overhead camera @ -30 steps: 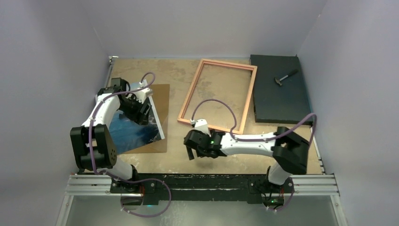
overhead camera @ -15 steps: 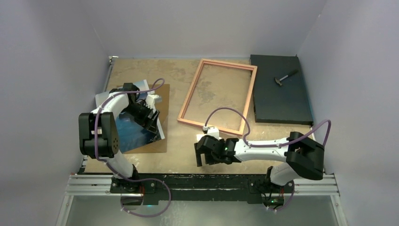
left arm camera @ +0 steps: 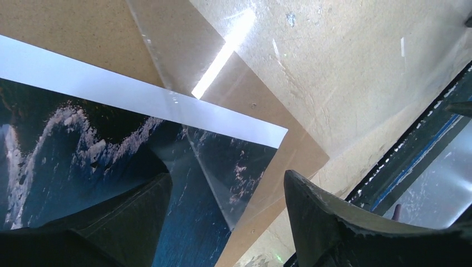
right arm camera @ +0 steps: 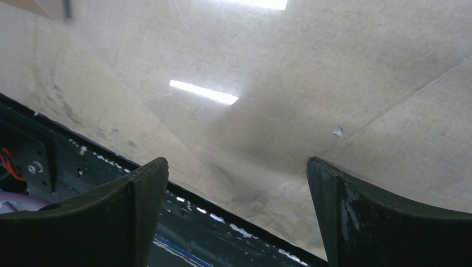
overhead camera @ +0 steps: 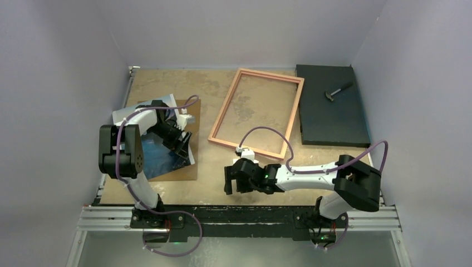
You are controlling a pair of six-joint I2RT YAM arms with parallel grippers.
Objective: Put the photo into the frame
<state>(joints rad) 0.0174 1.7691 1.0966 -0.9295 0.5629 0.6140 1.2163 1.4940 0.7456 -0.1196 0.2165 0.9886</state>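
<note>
The photo [overhead camera: 156, 158], a dark blue print with a white border, lies on a brown backing board [overhead camera: 186, 169] at the left of the table. My left gripper [overhead camera: 181, 143] hovers open over the photo's near right corner. In the left wrist view one finger [left arm camera: 139, 217] is over the photo [left arm camera: 83, 139] and the other [left arm camera: 323, 217] is over the board's edge [left arm camera: 300, 150]; neither pinches the print. The frame [overhead camera: 295, 118], thin-rimmed and pale orange, lies flat at the middle back. My right gripper [overhead camera: 230, 182] stands open above a clear sheet on the table [right arm camera: 278, 83] near the front edge, with nothing between its fingers.
A black slab [overhead camera: 332, 119] with a small hammer [overhead camera: 338, 92] on it sits at the back right. The dark front rail [right arm camera: 83, 167] runs just under my right gripper. Grey walls close in the table on three sides.
My left gripper has slid along the photo toward its near right corner. The right gripper has drawn back from the frame toward the table's front edge.
</note>
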